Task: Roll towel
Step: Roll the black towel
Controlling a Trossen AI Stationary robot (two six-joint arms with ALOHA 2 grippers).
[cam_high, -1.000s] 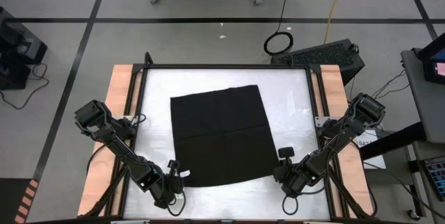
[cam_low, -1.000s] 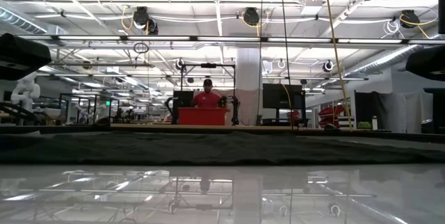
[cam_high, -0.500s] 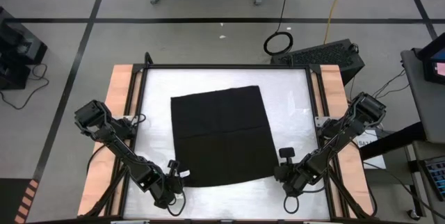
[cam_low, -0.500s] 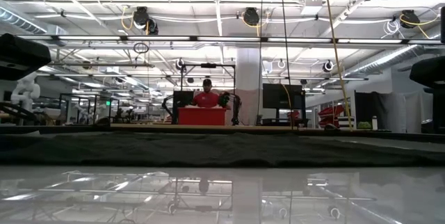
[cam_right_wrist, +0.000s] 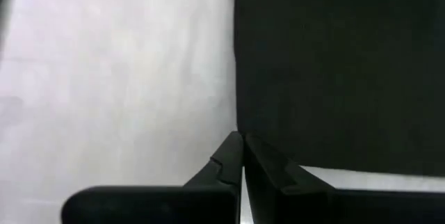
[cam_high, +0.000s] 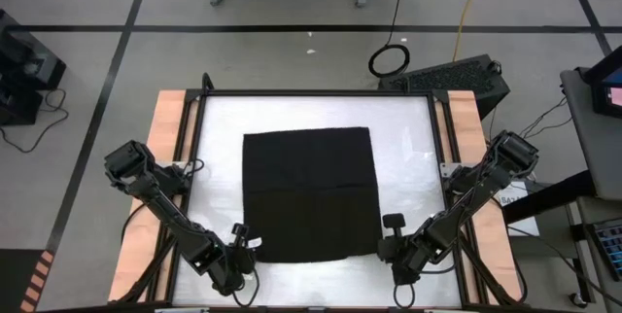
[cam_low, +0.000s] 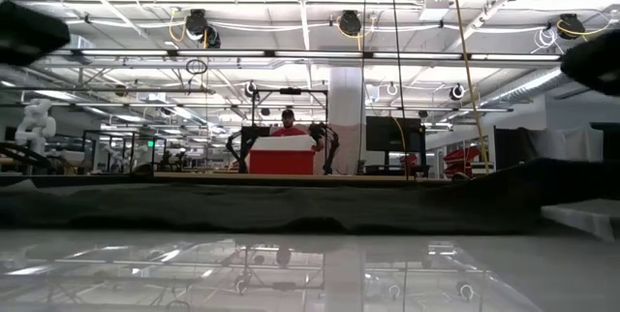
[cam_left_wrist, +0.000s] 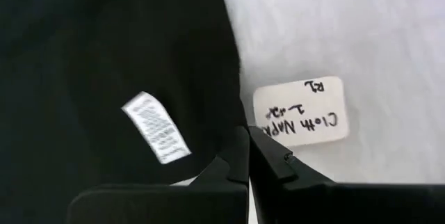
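One black towel (cam_high: 310, 192) — flat, square, white tag (cam_left_wrist: 156, 127) at edge

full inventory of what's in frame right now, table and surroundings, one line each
towel: 1, black, spread flat mid-table
tag: 1, white, on the towel by its near left corner
label: 1, white, handwritten, on the table beside that corner
table: 1, white top, wood side rails
ring: 1, black, on the floor beyond the table
person: 1, red top, far back in the room
left pincer: shut on the towel's near left corner
right pincer: shut on the towel's near right corner
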